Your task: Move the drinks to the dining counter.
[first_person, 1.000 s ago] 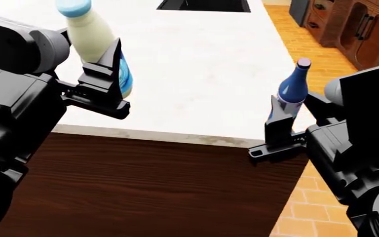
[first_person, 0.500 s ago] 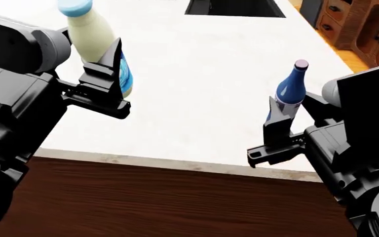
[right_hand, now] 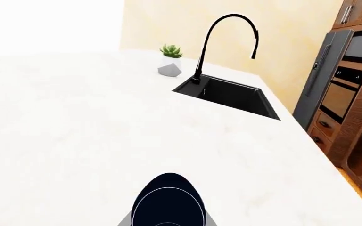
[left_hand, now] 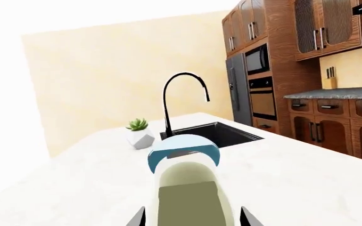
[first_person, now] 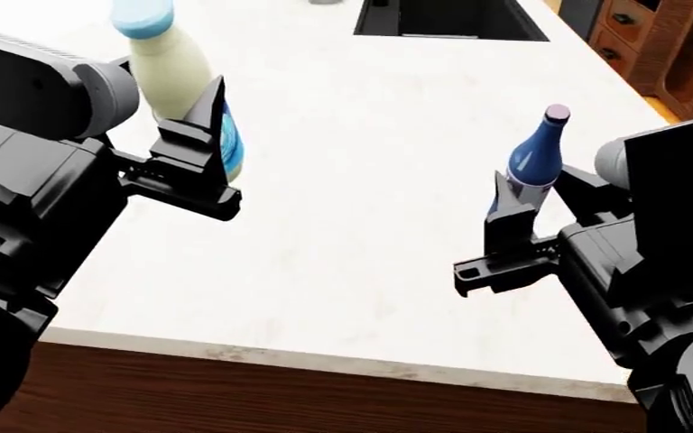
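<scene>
My left gripper [first_person: 212,135] is shut on the cream-white milk bottle [first_person: 169,68] with its light-blue cap, held upright above the left part of the off-white dining counter [first_person: 359,180]. The bottle fills the lower middle of the left wrist view [left_hand: 187,188]. My right gripper [first_person: 518,203] is shut on the slim dark-blue bottle [first_person: 536,155], held upright above the counter's right part. In the right wrist view the blue bottle [right_hand: 168,202] shows from above between the jaws.
A black sink [first_person: 449,18] with a black curved faucet [right_hand: 222,33] is set in the counter's far side, with a small potted plant [right_hand: 169,61] beside it. Dark wood cabinets [first_person: 671,45] and built-in ovens [left_hand: 259,84] stand to the right. The counter's near edge [first_person: 322,361] is below.
The view has moved forward and to the left over the counter: the dark wood base has dropped nearly out of view, and both held bottles now hang over the counter top.
</scene>
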### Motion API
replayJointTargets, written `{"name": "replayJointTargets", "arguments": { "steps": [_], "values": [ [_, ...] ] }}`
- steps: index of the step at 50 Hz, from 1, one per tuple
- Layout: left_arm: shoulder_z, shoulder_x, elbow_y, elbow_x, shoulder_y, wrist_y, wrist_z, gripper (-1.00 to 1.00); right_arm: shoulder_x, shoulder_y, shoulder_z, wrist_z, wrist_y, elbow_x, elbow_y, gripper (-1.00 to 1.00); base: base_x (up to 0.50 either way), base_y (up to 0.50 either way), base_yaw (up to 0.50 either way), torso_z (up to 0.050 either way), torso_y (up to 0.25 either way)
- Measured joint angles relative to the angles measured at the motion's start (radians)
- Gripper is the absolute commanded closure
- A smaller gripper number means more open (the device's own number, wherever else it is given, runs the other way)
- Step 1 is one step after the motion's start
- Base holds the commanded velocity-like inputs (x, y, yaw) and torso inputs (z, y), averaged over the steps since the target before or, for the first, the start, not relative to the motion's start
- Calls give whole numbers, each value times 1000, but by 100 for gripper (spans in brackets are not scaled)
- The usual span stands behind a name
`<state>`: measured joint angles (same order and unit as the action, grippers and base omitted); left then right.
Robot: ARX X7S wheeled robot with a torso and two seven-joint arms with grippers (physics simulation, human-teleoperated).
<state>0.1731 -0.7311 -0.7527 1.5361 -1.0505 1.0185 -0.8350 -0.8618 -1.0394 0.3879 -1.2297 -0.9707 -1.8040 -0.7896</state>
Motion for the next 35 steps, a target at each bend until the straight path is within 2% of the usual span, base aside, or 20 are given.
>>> {"name": "replayJointTargets", "arguments": {
  "steps": [15,35],
  "values": [
    [55,20,59,-53,-11,22,27,100,55,-53,49,8,-31,39,83,100,0,0,0,0,1],
    [180,75,164,-242,8,23,110,100,138,-109,119,132,-68,186,243,100,0,0,0,1,1]
  ]
}}
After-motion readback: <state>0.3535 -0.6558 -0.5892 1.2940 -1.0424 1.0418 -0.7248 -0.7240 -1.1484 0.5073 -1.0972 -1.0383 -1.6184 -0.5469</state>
